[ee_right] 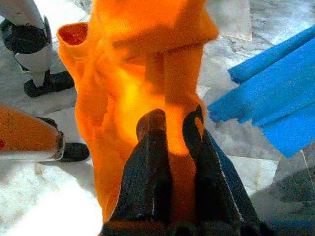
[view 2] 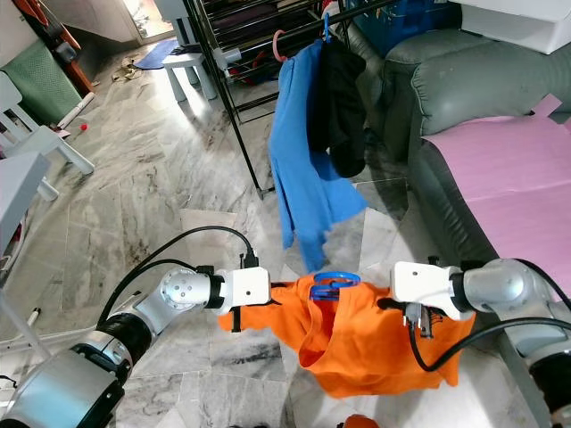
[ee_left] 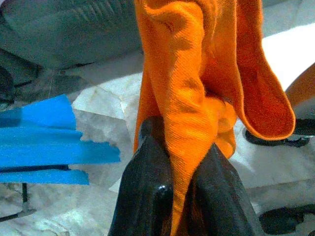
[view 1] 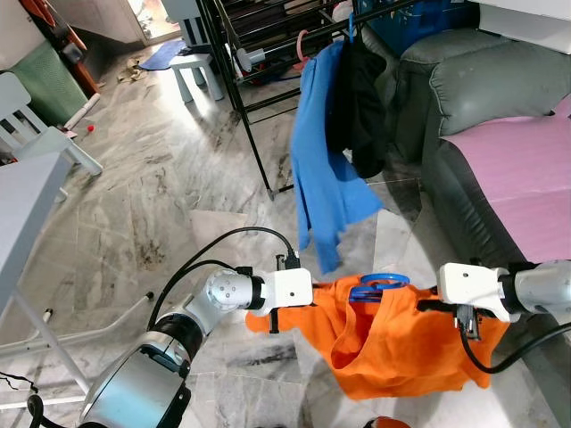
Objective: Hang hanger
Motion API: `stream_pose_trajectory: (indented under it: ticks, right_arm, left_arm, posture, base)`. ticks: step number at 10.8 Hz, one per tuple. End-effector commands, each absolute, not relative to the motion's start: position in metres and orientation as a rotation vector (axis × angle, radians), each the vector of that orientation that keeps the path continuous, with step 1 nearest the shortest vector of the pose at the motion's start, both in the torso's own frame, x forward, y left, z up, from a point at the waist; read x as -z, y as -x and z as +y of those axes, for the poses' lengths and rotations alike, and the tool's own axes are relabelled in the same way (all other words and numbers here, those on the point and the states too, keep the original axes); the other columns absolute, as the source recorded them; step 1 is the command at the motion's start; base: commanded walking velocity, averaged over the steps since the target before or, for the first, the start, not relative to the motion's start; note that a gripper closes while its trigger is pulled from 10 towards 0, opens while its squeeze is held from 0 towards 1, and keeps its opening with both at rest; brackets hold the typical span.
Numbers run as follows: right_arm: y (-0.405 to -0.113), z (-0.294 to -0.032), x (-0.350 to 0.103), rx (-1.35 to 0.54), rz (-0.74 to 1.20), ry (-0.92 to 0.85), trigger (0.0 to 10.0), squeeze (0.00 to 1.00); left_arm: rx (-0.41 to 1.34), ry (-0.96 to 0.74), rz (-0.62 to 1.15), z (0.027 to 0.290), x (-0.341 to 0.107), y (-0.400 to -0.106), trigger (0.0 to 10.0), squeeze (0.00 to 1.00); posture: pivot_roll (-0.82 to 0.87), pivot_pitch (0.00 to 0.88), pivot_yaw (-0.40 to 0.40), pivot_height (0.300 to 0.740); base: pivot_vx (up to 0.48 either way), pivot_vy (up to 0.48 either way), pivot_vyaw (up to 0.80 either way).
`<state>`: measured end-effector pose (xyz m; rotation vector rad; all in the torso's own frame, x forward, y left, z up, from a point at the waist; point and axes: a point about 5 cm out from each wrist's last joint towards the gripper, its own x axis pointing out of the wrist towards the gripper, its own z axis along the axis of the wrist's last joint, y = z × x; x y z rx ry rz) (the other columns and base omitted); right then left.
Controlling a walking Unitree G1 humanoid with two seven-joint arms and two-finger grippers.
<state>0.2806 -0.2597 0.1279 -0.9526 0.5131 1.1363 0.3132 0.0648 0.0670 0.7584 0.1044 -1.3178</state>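
Left gripper (ee_left: pixel 184 162): clamped on orange shirt (view 1: pixel 393 343).
Right gripper (ee_right: pixel 172 147): pinching the shirt's other side.
Blue hanger (view 1: pixel 379 285): apparently inside the collar.

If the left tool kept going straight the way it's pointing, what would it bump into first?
Beyond the orange shirt it already pinches, the left tool points toward the right tool holding the shirt's other side. Probably that arm comes first, though depth is unclear.
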Motion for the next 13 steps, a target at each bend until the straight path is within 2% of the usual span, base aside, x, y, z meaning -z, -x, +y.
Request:
stream_pose_trajectory:
  ticks: [1,3,4,5,6,9,11,13]
  right_arm:
    - [-0.278,-0.260,-0.125,-1.163,0.533,0.967,0.0,0.00]
    - [-0.277,-0.258,-0.123,-1.167,0.531,0.954,0.0,0.00]
    - [-0.276,-0.257,-0.120,-1.168,0.535,0.946,0.0,0.00]
    - [-0.274,-0.257,-0.113,-1.164,0.554,0.955,0.0,0.00]
    - [-0.269,-0.254,-0.102,-1.168,0.565,0.941,0.0,0.00]
    - [-0.255,-0.235,-0.067,-1.156,0.575,0.923,0.0,0.00]
    - [-0.261,-0.229,-0.049,-1.033,0.572,0.912,0.0,0.00]
    - [-0.261,-0.226,-0.027,-0.834,0.605,0.806,0.0,0.00]
  left_arm:
    - [1.294,-0.768,0.124,0.076,-0.063,-0.313,10.0,0.00]
    - [1.287,-0.770,0.162,0.082,-0.059,-0.312,10.0,0.00]
    - [1.252,-0.748,0.201,0.086,-0.058,-0.314,10.0,1.00]
    - [1.243,-0.693,0.255,0.089,-0.055,-0.314,10.0,1.00]
    - [1.253,-0.681,0.230,0.089,-0.054,-0.311,10.0,1.00]
    - [1.294,-0.721,0.215,0.093,-0.048,-0.303,10.0,1.00]
    - [1.194,-0.601,0.214,0.097,-0.052,-0.310,10.0,1.00]
    - [1.245,-0.475,0.234,0.096,-0.046,-0.300,10.0,1.00]
  posture:
    - [-0.23,0.129,0.194,0.740]
    - [-0.23,0.127,0.200,0.740]
    - [-0.22,0.129,0.205,0.740]
    - [-0.22,0.130,0.207,0.740]
    - [-0.22,0.131,0.206,0.740]
    - [-0.21,0.152,0.214,0.740]
    - [-0.22,0.158,0.235,0.740]
    - [-0.21,0.154,0.236,0.740]
  base:
    - [0.000,0.000,0.00]
    - [0.000,0.000,0.00]
    - [0.000,0.000,0.00]
    - [0.000,0.000,0.00]
    - [0.000,0.000,0.00]
    - [0.000,0.000,0.00]
    - [0.000,0.000,0.00]
    - [0.000,0.000,0.00]
